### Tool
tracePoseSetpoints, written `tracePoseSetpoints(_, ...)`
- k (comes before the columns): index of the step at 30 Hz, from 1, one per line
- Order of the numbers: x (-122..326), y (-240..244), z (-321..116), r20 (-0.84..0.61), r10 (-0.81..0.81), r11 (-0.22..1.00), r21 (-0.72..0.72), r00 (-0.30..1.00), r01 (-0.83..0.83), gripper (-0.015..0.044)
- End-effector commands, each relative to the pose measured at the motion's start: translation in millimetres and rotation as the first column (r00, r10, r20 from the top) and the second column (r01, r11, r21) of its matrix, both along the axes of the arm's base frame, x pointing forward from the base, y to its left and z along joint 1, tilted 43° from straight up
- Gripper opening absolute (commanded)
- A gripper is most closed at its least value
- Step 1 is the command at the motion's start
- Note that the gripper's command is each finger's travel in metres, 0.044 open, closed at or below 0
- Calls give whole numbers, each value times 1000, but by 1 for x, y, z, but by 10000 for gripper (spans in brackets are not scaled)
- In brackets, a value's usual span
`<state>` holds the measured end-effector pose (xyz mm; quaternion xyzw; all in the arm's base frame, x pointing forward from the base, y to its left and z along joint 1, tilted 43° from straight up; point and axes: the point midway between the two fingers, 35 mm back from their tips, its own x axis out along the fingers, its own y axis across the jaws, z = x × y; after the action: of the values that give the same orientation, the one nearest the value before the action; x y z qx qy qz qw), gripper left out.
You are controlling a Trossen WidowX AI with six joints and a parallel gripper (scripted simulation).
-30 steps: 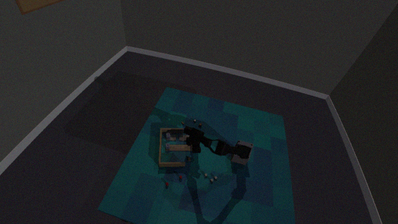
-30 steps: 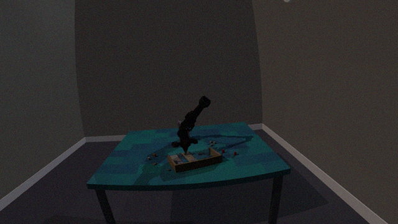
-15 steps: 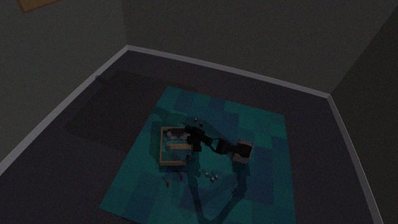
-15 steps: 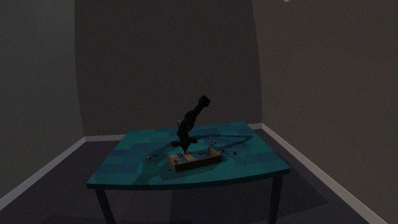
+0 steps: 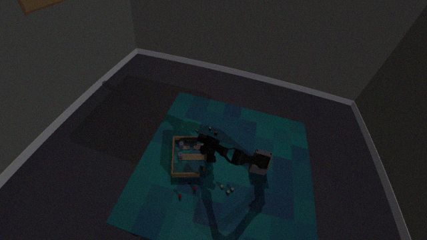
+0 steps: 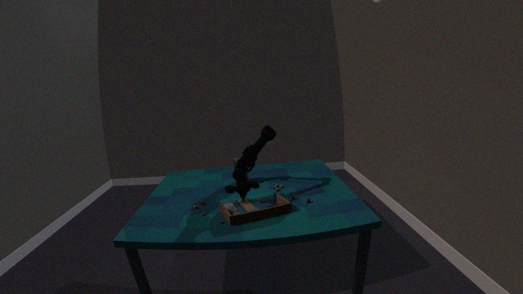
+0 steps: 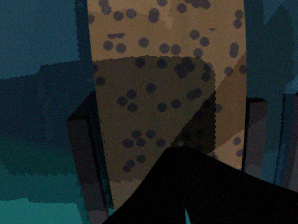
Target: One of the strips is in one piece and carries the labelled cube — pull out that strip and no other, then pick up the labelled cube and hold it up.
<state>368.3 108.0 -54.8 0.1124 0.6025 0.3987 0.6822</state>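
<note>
dim grey walls and a dark floor surround a teal desk at the middle of the exterior view. on it sits a shallow wooden tray, and the tool is down inside it, clenched with nothing between its fingers, its closed tip pressing on or just above a tan spotted strip.

that strip looks thin, flat and light, likely limp like paper or cloth, so it should slide under a downward press and drag better than it would take a pinch; the free end toward the tray's open side seems the place to work it. the cube, a pale speck at the strip's left end in the top view, looks small, rigid and light, fit for a grip across opposite faces; its label is too small to read.

the wrist view alone shows the strip's spots and unbroken surface under the tip, but no cube. the top view shows two strips side by side in the tray and small blocks scattered around it.
</note>
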Motion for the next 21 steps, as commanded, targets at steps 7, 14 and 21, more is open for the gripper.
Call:
tracePoseSetpoints(7,-12,-3,-5,-7,0,1000,3,1000,0,0)
tracePoseSetpoints(14,-22,-6,-9,-7,0,1000,2,1000,0,0)
tracePoseSetpoints(21,-32,-10,-12,-8,0,1000,2,1000,0,0)
